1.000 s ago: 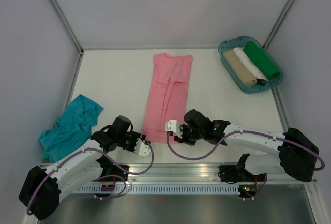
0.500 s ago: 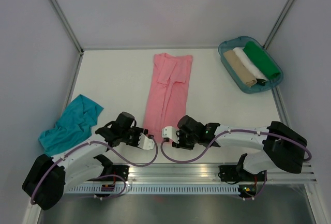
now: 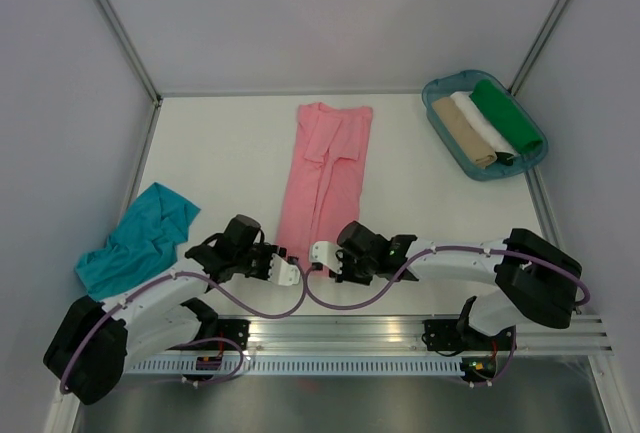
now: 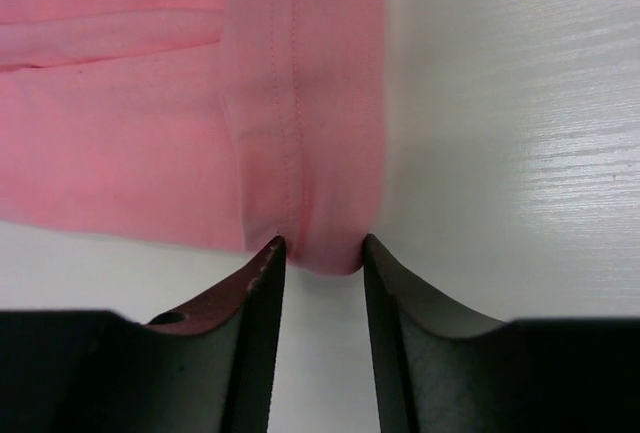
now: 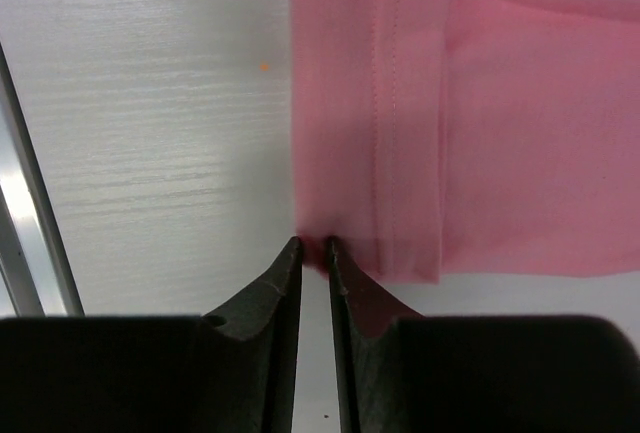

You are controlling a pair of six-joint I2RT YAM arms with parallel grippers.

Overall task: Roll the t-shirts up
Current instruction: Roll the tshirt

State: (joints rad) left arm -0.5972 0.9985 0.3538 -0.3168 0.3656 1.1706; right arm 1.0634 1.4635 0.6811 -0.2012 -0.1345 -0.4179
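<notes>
Pink t-shirt [image 3: 328,178] lies folded lengthwise; right gripper [image 5: 315,251] pinches a near hem corner, jaws narrow; left gripper's jaws are still open around the other

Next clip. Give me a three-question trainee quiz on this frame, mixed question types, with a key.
1. True or false: the pink shirt lies folded into a long strip on the table.
2. Which part of the pink shirt are the left gripper and right gripper at? A) collar end B) near-edge corners C) a sleeve
3. How many rolled cloths lie in the tray, and what colours?

Key
1. True.
2. B: each gripper's fingers are around one near corner, with cloth between the tips.
3. Three: tan, white and green. The teal shirt lies crumpled to the left.
</notes>
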